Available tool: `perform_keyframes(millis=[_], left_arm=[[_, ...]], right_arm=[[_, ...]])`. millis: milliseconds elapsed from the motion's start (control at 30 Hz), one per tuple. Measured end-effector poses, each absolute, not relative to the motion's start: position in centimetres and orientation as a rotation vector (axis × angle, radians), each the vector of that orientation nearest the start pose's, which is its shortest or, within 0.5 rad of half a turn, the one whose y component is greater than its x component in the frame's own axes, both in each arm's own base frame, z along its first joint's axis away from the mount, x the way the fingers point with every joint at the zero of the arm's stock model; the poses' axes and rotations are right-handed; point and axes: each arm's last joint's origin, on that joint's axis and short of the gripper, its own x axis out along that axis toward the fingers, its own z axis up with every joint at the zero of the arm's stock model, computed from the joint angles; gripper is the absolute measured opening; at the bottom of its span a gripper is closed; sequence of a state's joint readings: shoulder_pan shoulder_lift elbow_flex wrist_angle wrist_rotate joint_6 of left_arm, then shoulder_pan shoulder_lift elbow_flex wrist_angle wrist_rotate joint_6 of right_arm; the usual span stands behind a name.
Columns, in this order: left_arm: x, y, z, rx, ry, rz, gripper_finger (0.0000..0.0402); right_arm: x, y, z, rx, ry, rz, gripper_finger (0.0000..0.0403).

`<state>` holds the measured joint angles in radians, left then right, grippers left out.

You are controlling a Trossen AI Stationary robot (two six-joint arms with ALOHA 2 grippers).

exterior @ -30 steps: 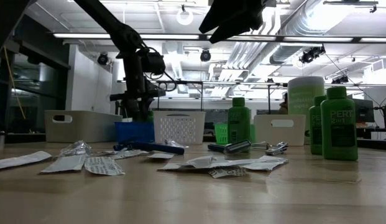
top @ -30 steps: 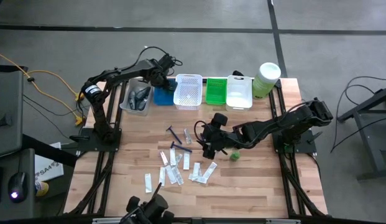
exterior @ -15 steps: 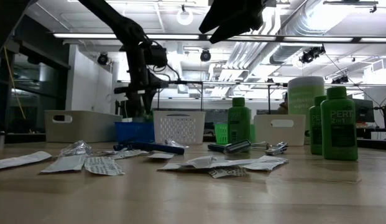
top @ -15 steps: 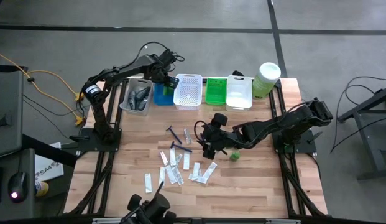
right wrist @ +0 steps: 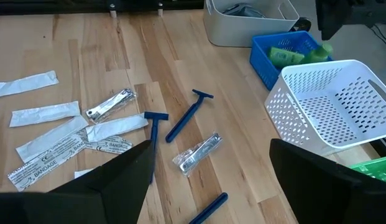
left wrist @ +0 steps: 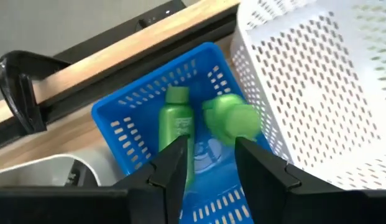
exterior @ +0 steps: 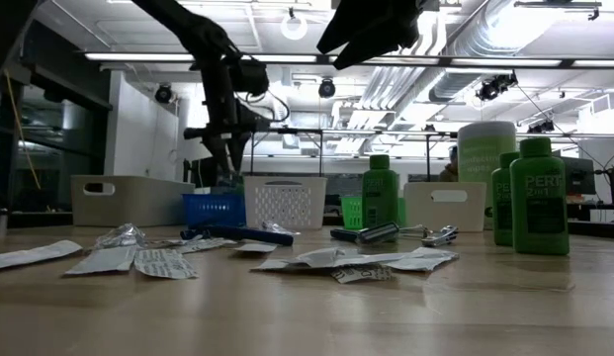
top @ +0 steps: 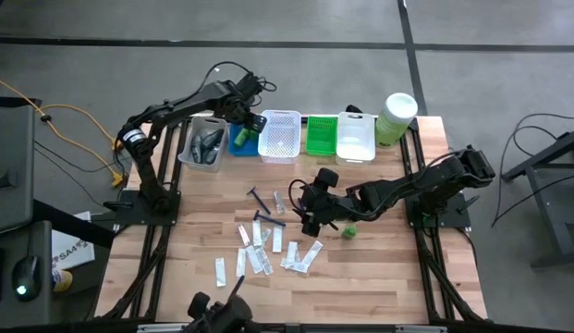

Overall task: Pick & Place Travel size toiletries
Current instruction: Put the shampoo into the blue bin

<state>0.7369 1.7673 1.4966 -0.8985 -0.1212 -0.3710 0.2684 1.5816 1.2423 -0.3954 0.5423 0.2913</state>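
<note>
My left gripper [top: 250, 122] hangs open over the blue basket [left wrist: 127, 121], fingers pointing down, nothing between them [left wrist: 208, 165]. Two small green bottles [left wrist: 178, 118] [left wrist: 233, 119] lie inside that basket. My right gripper [top: 306, 211] hovers open above the table's middle, over the blue-handled razors [right wrist: 188, 115] [right wrist: 154, 134], a silvery tube [right wrist: 196, 152] and flat white sachets [top: 259, 252] lying loose on the wood. Another green bottle [top: 348, 230] stands beside the right arm.
Along the far edge stand a grey bin [top: 203, 143], the blue basket [top: 237, 141], a white mesh basket [top: 279, 136], a green basket [top: 321, 135] and a white bin [top: 355, 137]. A big pale-green canister [top: 395, 117] stands at the far right corner.
My left gripper has risen from down inside the blue basket to above its rim, drifting slightly toward the white mesh basket. The right arm has kept still.
</note>
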Motion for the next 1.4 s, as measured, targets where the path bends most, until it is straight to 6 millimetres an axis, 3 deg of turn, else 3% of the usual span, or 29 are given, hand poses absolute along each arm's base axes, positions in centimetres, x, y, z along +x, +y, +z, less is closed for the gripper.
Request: perform_keyframes(millis=[167,433,733,900,1167,1400], left_arm=[[26.6,22.1,29.3,-0.606,0.943,0.928,0.0134],[26.4,16.3,32.6,-0.425,0.890,0.910,0.0134],[23.5,9.6,31.5,-0.427,0.825,0.816,0.0134],[21.4,6.2,30.7,-0.446,0.781,0.775,0.0134],[18.2,1.8,29.9,-0.411,0.683,0.708,0.0134],[16.1,-1.2,27.7,-0.337,0.642,0.608,0.0134]], right_arm=[[33.4,7.6,28.1,-0.013,0.629,-0.358,0.0313],[33.1,8.0,27.8,-0.004,0.656,-0.363,0.0313],[31.8,9.3,27.7,0.035,0.700,-0.376,0.0313],[30.5,9.8,28.2,0.055,0.682,-0.467,0.0313],[29.1,10.3,28.7,0.189,0.629,-0.576,0.0313],[27.4,11.0,27.9,0.358,0.668,-0.691,0.0313]])
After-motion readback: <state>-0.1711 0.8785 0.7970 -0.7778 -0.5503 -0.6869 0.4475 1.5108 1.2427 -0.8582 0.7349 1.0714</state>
